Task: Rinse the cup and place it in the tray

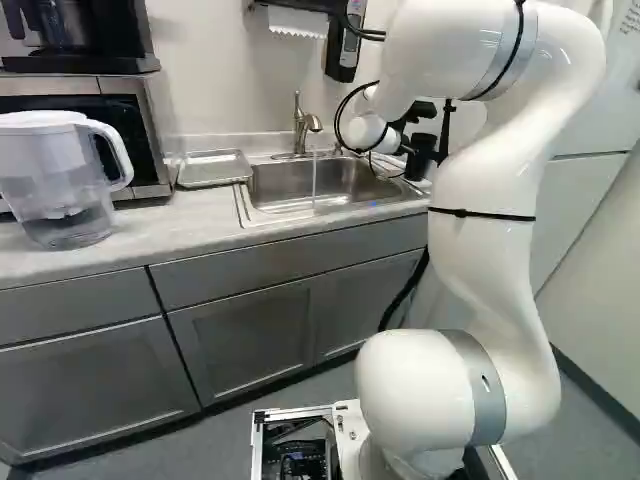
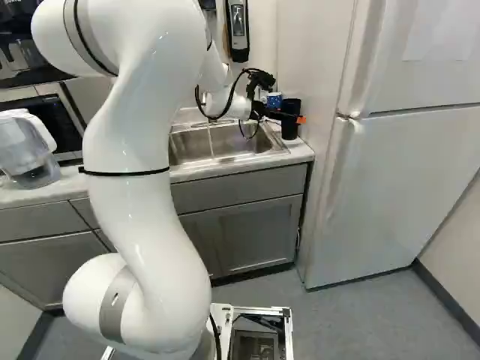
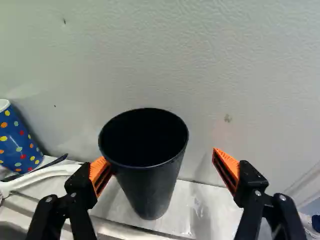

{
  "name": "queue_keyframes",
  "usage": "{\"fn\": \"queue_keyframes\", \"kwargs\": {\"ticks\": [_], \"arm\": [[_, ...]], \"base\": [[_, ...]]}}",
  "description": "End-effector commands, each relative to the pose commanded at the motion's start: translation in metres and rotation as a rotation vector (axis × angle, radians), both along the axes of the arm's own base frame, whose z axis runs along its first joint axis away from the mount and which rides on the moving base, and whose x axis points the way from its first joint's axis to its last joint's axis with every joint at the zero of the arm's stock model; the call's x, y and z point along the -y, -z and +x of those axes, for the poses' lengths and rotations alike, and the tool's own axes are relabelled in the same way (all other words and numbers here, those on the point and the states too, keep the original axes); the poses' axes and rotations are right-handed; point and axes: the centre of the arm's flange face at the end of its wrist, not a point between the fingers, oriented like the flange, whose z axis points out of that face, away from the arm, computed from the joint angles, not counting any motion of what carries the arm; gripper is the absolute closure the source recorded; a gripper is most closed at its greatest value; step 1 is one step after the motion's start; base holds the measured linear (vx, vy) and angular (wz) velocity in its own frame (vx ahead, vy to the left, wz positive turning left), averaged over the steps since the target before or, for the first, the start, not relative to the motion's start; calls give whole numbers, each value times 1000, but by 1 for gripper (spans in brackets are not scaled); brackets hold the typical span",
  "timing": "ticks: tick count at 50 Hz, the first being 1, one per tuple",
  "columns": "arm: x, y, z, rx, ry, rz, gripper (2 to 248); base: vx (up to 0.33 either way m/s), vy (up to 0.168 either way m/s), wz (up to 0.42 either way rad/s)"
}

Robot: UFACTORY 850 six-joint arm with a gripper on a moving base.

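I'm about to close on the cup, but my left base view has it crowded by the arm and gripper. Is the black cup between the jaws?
Observer: Yes, the wrist view shows the black cup between open jaws. It isn't gripped.

Operator: Centred?

Observer: No. One jaw overlaps its rim in that view, though I can't tell if it touches; the other has a visible gap.

Operator: Anything else nearby?

Observer: A blue dotted cup, on the side of the overlapping jaw.

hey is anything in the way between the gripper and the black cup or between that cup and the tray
Nothing visible separates the open gripper from the black cup. Toward the tray, the sink lies between, with its faucet at the back and water running into it.
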Motion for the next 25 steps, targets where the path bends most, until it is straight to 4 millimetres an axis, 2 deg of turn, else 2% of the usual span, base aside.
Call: {"fn": "queue_keyframes", "kwargs": {"ticks": [19, 20, 24, 25], "arm": [[-1, 0, 0, 0, 1, -2, 3], [-1, 0, 0, 0, 1, -2, 14], [-1, 0, 0, 0, 1, -2, 14], [-1, 0, 0, 0, 1, -2, 52]], "base": [[0, 0, 0], [0, 0, 0], [0, 0, 0], [0, 0, 0]]}}
